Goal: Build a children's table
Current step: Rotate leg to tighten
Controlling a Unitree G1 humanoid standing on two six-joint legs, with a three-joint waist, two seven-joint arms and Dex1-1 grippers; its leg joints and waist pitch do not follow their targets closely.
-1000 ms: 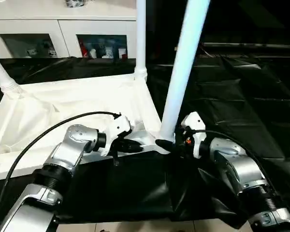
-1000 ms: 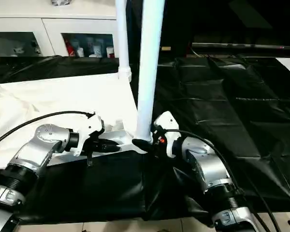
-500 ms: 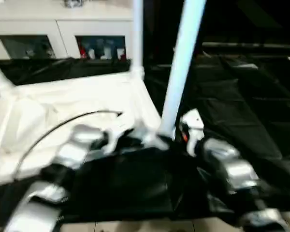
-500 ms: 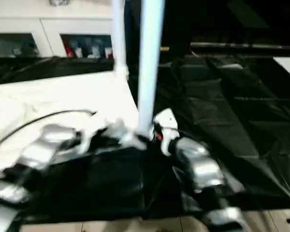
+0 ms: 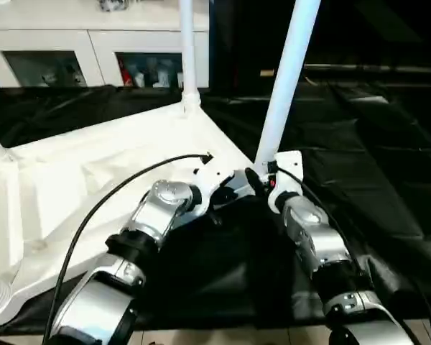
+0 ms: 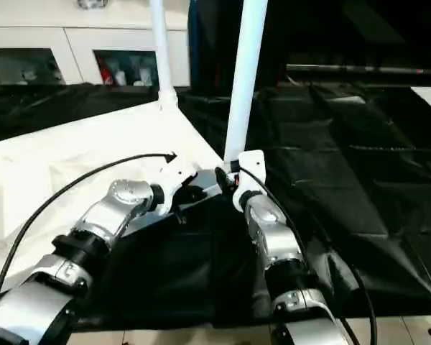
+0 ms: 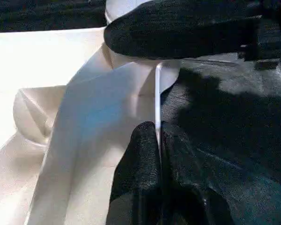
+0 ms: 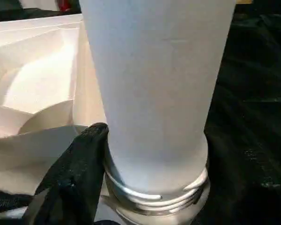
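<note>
**Two grippers at one corner socket**

Two grips meet at the upturned tabletop's (image 5: 93, 172) 3 o'clock corner: left gripper (image 7: 158, 140) pinches its thin rim, right gripper (image 5: 253, 178) clasps the tilted leg (image 5: 287, 79) low, just above its threads. Plastic looks light, stiff, slippery; holding low seems wisest.

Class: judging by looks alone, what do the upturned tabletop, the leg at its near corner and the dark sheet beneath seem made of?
Tabletop: probably moulded plastic, smooth white, thin rim. Leg: likely plastic tube, matte white, ridged rings at its base. Sheet: seemingly thin plastic film, glossy black, creased.
</note>
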